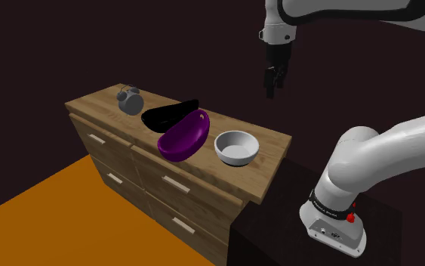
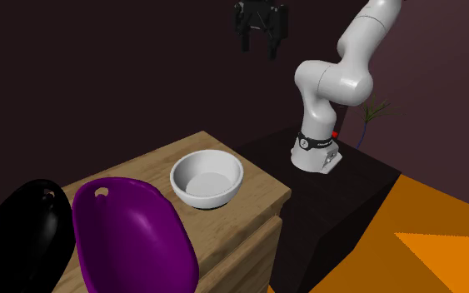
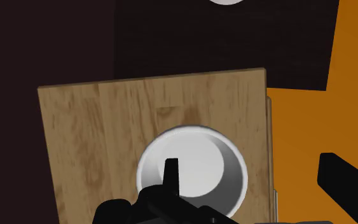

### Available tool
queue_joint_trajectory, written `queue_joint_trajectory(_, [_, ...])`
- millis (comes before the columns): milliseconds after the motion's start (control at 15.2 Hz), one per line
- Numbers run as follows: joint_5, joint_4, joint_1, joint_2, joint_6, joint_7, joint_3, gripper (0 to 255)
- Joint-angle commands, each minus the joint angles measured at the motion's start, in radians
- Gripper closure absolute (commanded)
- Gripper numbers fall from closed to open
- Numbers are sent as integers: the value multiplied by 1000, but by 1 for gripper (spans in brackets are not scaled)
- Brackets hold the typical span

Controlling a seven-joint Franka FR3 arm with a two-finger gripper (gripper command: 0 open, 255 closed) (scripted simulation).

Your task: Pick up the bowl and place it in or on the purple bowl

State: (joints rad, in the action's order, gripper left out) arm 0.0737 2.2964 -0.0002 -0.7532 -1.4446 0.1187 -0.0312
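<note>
On top of the wooden dresser (image 1: 267, 143), at the end nearest the dark stand (image 1: 278, 234), sits the white bowl (image 1: 237, 147), upright, with its inside bare. Just beside it, toward the shoulder view's left, the purple bowl (image 1: 184, 136) is tipped up on its side. It has a small hole near its rim and carries nothing. A black bowl (image 1: 169, 115) of like shape lies close behind the purple one; whether the two touch I cannot tell. Farther along the top stands a grey alarm clock (image 1: 130, 100). The gripper (image 1: 273, 81) hangs high above the dresser's near end, pointing down, well apart from every bowl. Its fingers are spread wide and clasp nothing. In the wrist view the white bowl lies far below, partly behind one finger (image 3: 171, 172).
</note>
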Motion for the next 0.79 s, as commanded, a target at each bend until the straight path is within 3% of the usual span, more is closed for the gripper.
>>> queue_joint_trajectory(0, [0, 0, 0, 0, 0, 0, 0, 0])
queue_joint_trajectory(726, [-25, 172, 21, 208, -361, -132, 84, 0])
